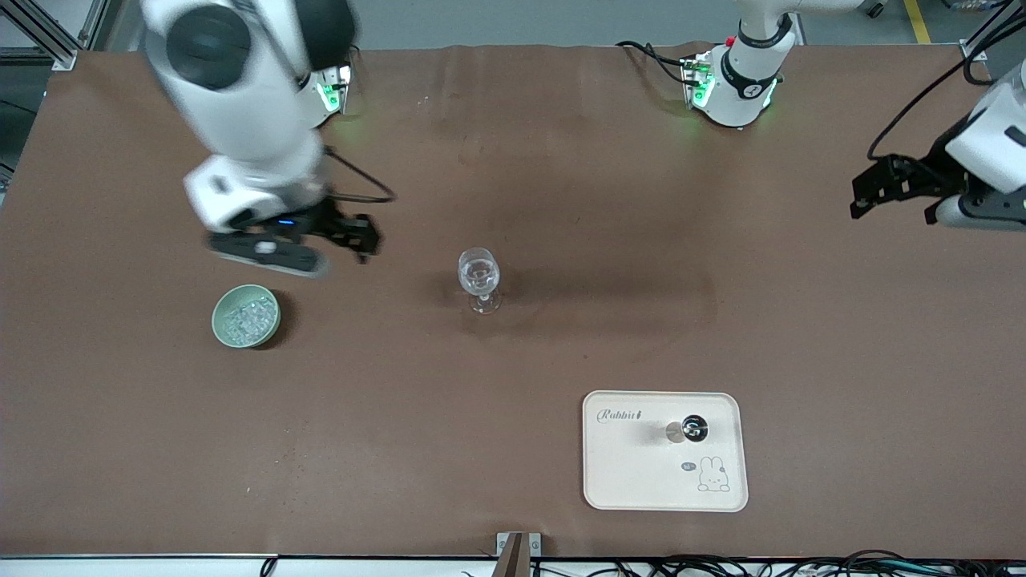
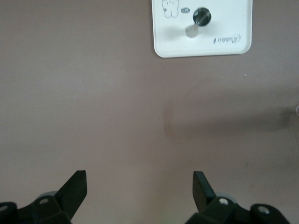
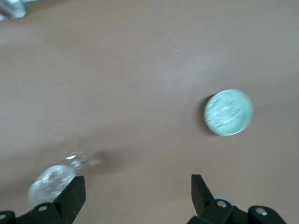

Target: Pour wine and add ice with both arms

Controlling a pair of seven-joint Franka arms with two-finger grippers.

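Note:
A clear stemmed wine glass (image 1: 478, 276) stands near the table's middle. A pale green bowl (image 1: 246, 316) holding several small clear ice cubes (image 1: 248, 318) sits toward the right arm's end. My right gripper (image 1: 365, 238) is open and empty, up over the table between the bowl and the glass. Its wrist view shows the bowl (image 3: 229, 112) and the glass (image 3: 55, 179) below the open gripper (image 3: 138, 191). My left gripper (image 1: 862, 192) is open and empty, up over the left arm's end of the table. It also shows in its wrist view (image 2: 140, 186).
A cream tray (image 1: 641, 481) with a rabbit drawing lies near the front camera, toward the left arm's end. A small dark and silver bottle-like thing (image 1: 689, 430) stands on it. The tray (image 2: 224, 46) and that thing (image 2: 200, 19) show in the left wrist view.

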